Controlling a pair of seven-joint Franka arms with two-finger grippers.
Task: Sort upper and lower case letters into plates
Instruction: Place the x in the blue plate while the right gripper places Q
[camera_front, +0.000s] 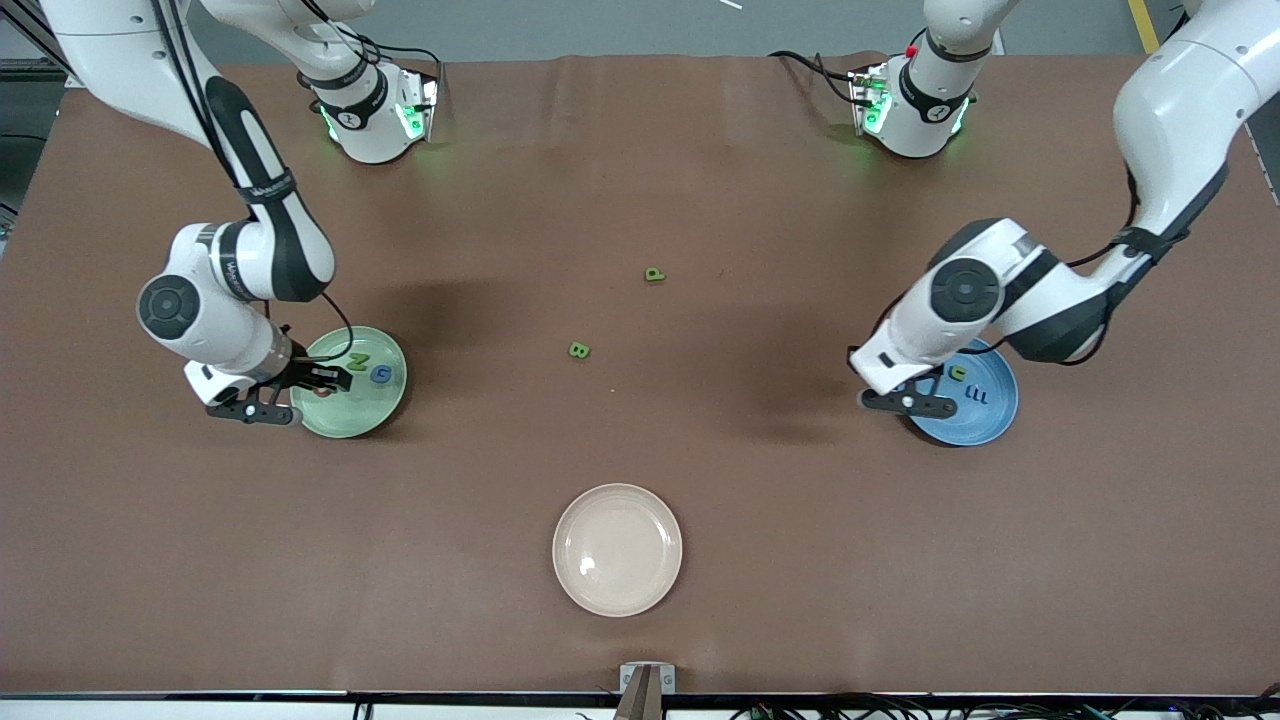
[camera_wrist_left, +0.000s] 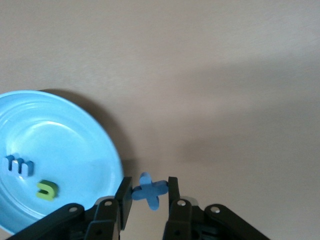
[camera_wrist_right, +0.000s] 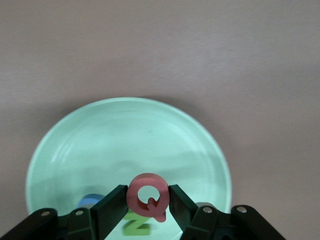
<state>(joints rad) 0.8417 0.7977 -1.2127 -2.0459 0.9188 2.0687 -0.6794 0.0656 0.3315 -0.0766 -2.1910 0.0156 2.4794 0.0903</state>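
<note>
Lying on the brown table (camera_front: 640, 180) toward the right arm's end: the pale green plate (camera_front: 360, 410), with a green N (camera_front: 358, 361) and a blue G (camera_front: 381, 375) resting inside it. Hanging right over that plate: the right gripper (camera_wrist_right: 147, 200), pinching a red Q (camera_wrist_right: 148, 195) between its two fingers, the letter sitting upright above the green one.

Lying toward the left arm's end: the blue plate (camera_front: 985, 420), holding a blue m (camera_wrist_left: 19, 165) and a green u-shaped letter (camera_wrist_left: 47, 190) side by side. Hanging just beside this plate's rim, over the bare table and not over the plate: the left gripper (camera_wrist_left: 149, 192), pinching a blue t-shaped letter (camera_wrist_left: 148, 191) tight between its fingers.

Waiting on the table between the two plates, well apart from both grippers: a green B (camera_front: 579, 350) and, farther from the front camera, a green p (camera_front: 655, 274).

Sitting nearer to the front camera than everything else, about midway between the arms: a cream plate (camera_front: 617, 549)
</note>
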